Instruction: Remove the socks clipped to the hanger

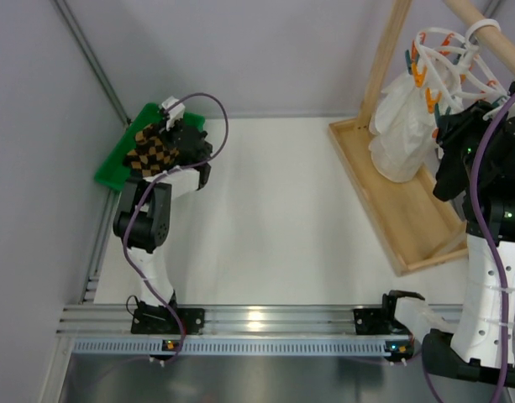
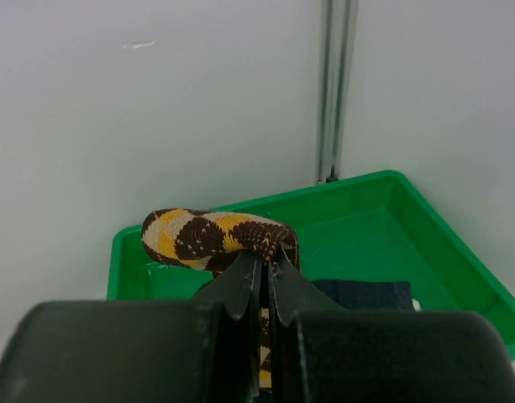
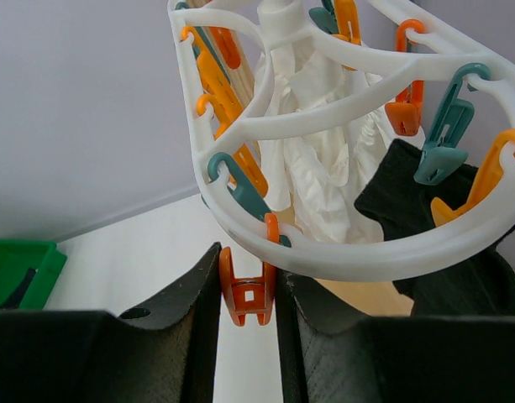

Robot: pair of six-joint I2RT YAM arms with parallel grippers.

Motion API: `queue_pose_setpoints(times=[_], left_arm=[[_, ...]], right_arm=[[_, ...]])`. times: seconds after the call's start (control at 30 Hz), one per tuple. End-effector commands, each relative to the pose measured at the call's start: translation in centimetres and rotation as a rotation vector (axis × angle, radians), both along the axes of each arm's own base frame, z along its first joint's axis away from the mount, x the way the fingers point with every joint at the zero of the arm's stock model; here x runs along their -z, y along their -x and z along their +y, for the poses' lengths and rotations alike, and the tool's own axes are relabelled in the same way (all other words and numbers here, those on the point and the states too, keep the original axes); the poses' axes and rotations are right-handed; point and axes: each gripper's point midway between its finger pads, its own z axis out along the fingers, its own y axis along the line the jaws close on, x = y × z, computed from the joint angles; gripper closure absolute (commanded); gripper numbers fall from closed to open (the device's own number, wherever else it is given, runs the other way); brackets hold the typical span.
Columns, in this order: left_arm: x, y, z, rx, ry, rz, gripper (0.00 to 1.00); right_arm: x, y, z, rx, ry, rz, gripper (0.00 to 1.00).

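My left gripper point(image 2: 265, 257) is shut on an orange-tan and dark argyle sock point(image 2: 213, 235), which folds over its fingertips above the green tray point(image 2: 370, 220); the top view shows this sock point(image 1: 152, 151) at the left gripper point(image 1: 163, 134). A dark navy sock point(image 2: 363, 294) lies flat in the tray. My right gripper point(image 3: 247, 267) is shut on an orange clip point(image 3: 249, 297) that hangs from the white hanger's point(image 3: 366, 253) outer ring. A teal clip on the hanger holds a dark sock point(image 3: 415, 190). In the top view the hanger point(image 1: 446, 57) hangs at the far right.
A white cloth point(image 3: 320, 168) hangs inside the hanger's rings. The wooden rack's base point(image 1: 383, 197) and post point(image 1: 385, 59) stand at the right, the white cloth point(image 1: 400, 134) above the base. The green tray point(image 1: 112, 166) lies by the left wall.
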Motion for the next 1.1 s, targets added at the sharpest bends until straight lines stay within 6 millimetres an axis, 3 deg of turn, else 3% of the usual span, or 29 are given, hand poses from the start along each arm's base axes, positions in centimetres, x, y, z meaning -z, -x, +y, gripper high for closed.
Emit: queue_pose_setpoints(times=[0.0, 0.17, 0.23, 0.3, 0.33, 0.37, 0.43, 0.5, 0.53, 0.6, 0.63, 0.67, 0.7, 0.77, 0.8, 0.93, 1.03, 1.07], left_arm=[[1.7, 0.6, 0.7, -0.065, 0.04, -0.054, 1.0], [5.1, -0.2, 2.8, -0.165, 0.045, 0.039, 1.0], [6.6, -1.7, 2.6, -0.101, 0.026, 0.181, 1.0], [7.9, -4.3, 1.8, 0.063, 0.189, 0.126, 1.0], [10.0, -4.4, 1.7, 0.091, 0.31, 0.139, 1.0], [10.7, -4.3, 3.8, 0.083, 0.355, 0.133, 1.0], [11.1, -4.5, 4.1, 0.114, 0.376, 0.139, 1.0], [11.9, -4.8, 3.5, 0.144, 0.406, 0.15, 0.93], [12.4, -4.9, 3.4, 0.137, 0.459, 0.128, 0.82], [14.1, -4.4, 4.6, 0.11, 0.536, 0.18, 0.75], [14.4, -4.2, 6.2, 0.086, 0.582, 0.154, 0.63], [14.8, -3.5, 6.5, 0.071, 0.593, 0.163, 0.55], [14.1, -3.4, 6.5, 0.072, 0.598, 0.142, 0.43], [14.4, -2.3, 6.6, 0.043, 0.603, 0.13, 0.1], [13.0, -1.7, 6.5, 0.037, 0.597, 0.1, 0.02], [11.3, -1.0, 5.3, 0.083, 0.617, 0.07, 0.02], [9.1, -0.8, 2.7, 0.149, 0.593, 0.066, 0.02], [7.5, -0.8, 2.2, 0.177, 0.587, 0.049, 0.02]], right_arm=[[-1.8, -0.4, 1.2, -0.057, -0.004, -0.067, 1.0], [-1.9, -0.3, 1.5, -0.066, -0.005, -0.068, 1.0], [-1.6, -0.5, 1.7, -0.077, -0.007, -0.061, 1.0], [-1.4, -0.5, 1.8, -0.08, -0.009, -0.056, 1.0], [-1.3, -0.6, 1.8, -0.082, -0.008, -0.055, 1.0], [-1.3, -0.5, 1.9, -0.083, -0.009, -0.056, 1.0], [-1.1, -0.5, 1.9, -0.085, -0.007, -0.05, 1.0], [-1.1, -0.5, 1.9, -0.083, -0.006, -0.05, 1.0], [-1.0, -0.5, 1.9, -0.085, -0.006, -0.045, 1.0], [-0.9, -0.5, 1.9, -0.087, -0.004, -0.039, 1.0], [-1.0, -0.4, 2.0, -0.089, 0.001, -0.04, 1.0], [-0.8, -0.4, 2.0, -0.089, 0.001, -0.034, 1.0], [-1.0, -0.3, 2.0, -0.089, 0.002, -0.037, 1.0], [-0.6, -0.5, 2.1, -0.095, -0.001, -0.03, 1.0], [-0.5, -0.5, 2.2, -0.1, -0.005, -0.027, 1.0], [0.4, -0.9, 2.8, -0.126, -0.014, -0.006, 1.0], [0.5, -0.8, 2.9, -0.131, -0.015, -0.001, 1.0], [0.6, -0.8, 2.9, -0.129, -0.012, 0.002, 1.0]])
